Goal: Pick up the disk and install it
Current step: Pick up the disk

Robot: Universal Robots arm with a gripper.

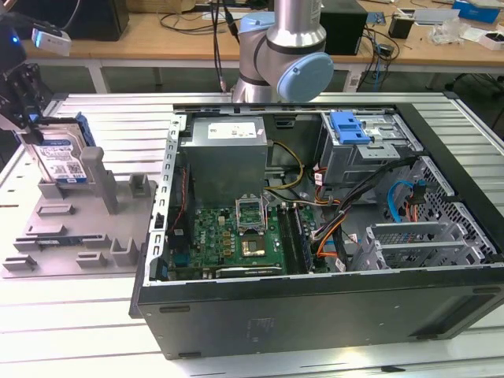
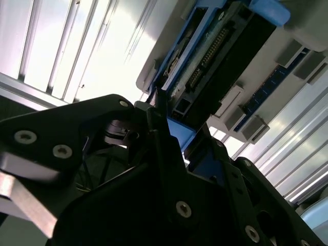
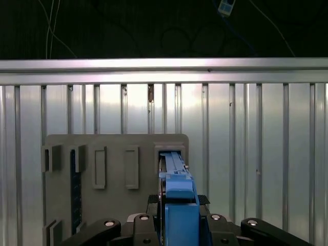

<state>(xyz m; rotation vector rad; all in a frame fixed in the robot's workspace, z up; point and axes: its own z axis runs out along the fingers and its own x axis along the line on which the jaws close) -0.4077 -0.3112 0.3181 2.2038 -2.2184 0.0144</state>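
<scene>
Ribbed aluminium table carries everything we see, with a wooden bench and cables behind it.

On the exterior view's left, the disk stands on edge and leans a little, with its white-and-blue label turned toward the camera. Its lower edge is down at the grey fixture, among the upright posts. We cannot tell whether it sits in a slot or hangs just clear of it.

The jaws are clamped on the disk's upper end. In the first wrist view the disk's blue bracket runs straight out between two black fingers that press on its sides. It points toward a slot in the fixture, which lies flat on the table. In the second wrist view the disk shows its connector edge and blue frame reaching away from the dark linkage of the jaws.

The arm rises behind the open computer case, with its blue-capped joint at the top middle of the exterior view. Its wrist end comes in at that view's upper left corner and points down onto the disk.

The case lies on its side just beside the fixture, on the exterior view's right of it. Inside we see a green motherboard, a grey power supply and, in the far corner, a bright blue latch on a grey metal cage, well apart from the disk.
</scene>
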